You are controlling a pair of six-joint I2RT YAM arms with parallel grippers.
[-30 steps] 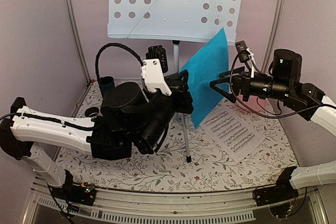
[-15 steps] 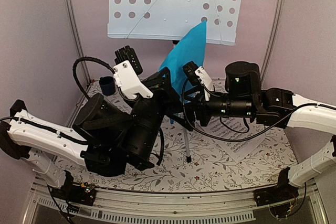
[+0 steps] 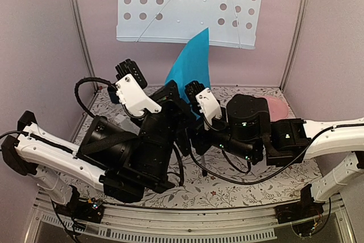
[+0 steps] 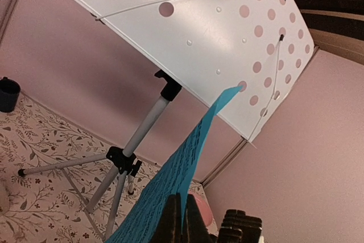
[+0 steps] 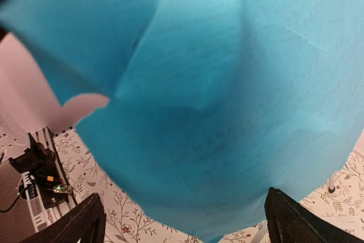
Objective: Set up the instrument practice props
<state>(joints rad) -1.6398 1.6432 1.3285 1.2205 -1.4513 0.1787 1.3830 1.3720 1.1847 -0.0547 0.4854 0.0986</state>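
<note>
Progress check: the music stand (image 3: 187, 4) is up on its tripod at the back of the table (image 3: 227, 183), with its holey desk tilted toward the arms and both wire page-holders lying flat against it. So I'd call that part done. Nothing is sitting on its ledge yet though.

The blue sheet (image 3: 190, 64) is mid-delivery. It's up in the air, standing nearly on edge in front of the tripod pole, and its top corner pokes up to the stand's bottom lip. From the left wrist view the tip overlaps that lip, but I can't tell if it actually touches.

The left claw (image 4: 181, 220) is pinched tight on the sheet's side edge, so that arm is doing the carrying. The right claw (image 5: 185, 220) is spread wide with the blue paper filling the space just ahead of it, gripping nothing. My guess is it's lining up to steady the page or take it over.

Left to do, as I read it: get the blue page onto the ledge, then the white sheet and the metronome. I can't spot either of those here, since the arms cover most of the table. The pink plate (image 3: 278, 106) and cup (image 4: 8, 92) just sit off to the sides.
</note>
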